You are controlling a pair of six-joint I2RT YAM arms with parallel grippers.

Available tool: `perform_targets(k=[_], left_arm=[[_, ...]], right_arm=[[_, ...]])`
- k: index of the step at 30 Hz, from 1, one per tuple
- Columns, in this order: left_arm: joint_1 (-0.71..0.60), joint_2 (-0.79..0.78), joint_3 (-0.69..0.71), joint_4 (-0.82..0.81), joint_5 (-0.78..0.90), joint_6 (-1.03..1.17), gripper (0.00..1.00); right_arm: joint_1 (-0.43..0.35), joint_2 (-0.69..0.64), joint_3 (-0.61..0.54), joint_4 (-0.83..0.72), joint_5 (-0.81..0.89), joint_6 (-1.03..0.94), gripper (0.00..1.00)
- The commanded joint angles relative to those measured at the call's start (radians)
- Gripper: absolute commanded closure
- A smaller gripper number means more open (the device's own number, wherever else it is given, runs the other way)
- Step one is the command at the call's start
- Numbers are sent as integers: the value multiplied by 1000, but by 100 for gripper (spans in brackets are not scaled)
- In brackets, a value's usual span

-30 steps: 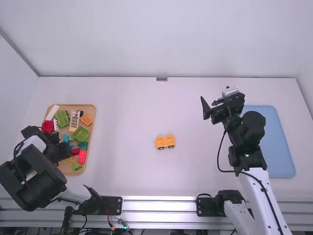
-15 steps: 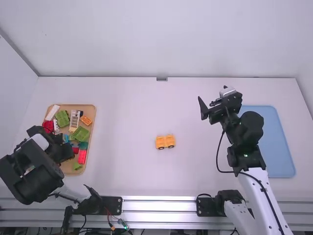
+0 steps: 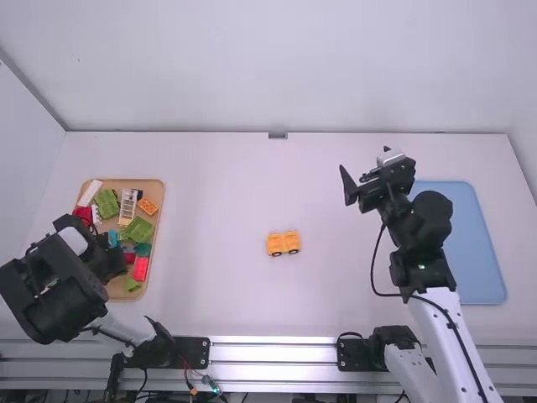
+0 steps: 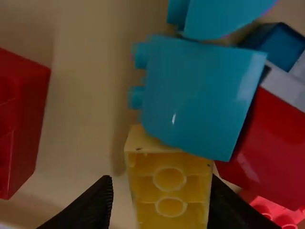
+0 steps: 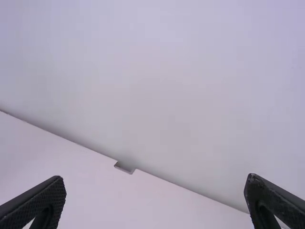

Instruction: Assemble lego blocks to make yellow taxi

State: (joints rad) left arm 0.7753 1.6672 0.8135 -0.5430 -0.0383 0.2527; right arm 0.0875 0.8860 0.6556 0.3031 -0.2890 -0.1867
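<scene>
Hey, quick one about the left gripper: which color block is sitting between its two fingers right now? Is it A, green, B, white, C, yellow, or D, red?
C: the yellow block lies between the two fingers of the left gripper, with one finger on each side of it.

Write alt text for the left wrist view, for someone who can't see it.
The left gripper is open, its fingers on either side of a yellow lego block. A teal block partly hides that block's end, and red blocks lie to both sides in a tan tray.
</scene>
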Motion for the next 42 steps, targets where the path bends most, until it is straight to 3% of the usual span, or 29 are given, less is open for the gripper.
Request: perform_targets(k=[1,8,14,16,17,18,23,29,33,35,37,42], left_arm=[[4,5,12,-5,-5,-17,54],[3,5,12,-5,-5,-17,67],[3,5,34,-34,-7,-18,72],[4,5,65,-86,-4,-17,81],[3,5,98,-133,-3,-24,94],[3,5,117,-157,-3,-36,98],[2,-13,233,-262,163,-40,98],[-77,-145,245,-217,342,24,98],[-212,-253,230,-117,569,145,98],[-322,-288,228,-51,723,222,98],[-375,-296,228,-20,771,243,98],[-672,-264,229,201,883,283,98]], right_arm=[[-2,-11,39,4,-3,7,1],[26,-11,39,4,2,2,1],[8,-11,39,1,-3,4,2],[4,-11,39,-3,-3,4,1],[4,-11,39,-4,-2,7,1],[5,-11,39,-4,-4,8,1],[45,9,39,15,-75,3,1],[72,94,39,88,-81,35,1],[74,177,39,150,-189,58,1],[55,230,39,196,-356,60,1],[43,256,40,220,-427,80,1],[-39,420,79,345,-760,326,1]])
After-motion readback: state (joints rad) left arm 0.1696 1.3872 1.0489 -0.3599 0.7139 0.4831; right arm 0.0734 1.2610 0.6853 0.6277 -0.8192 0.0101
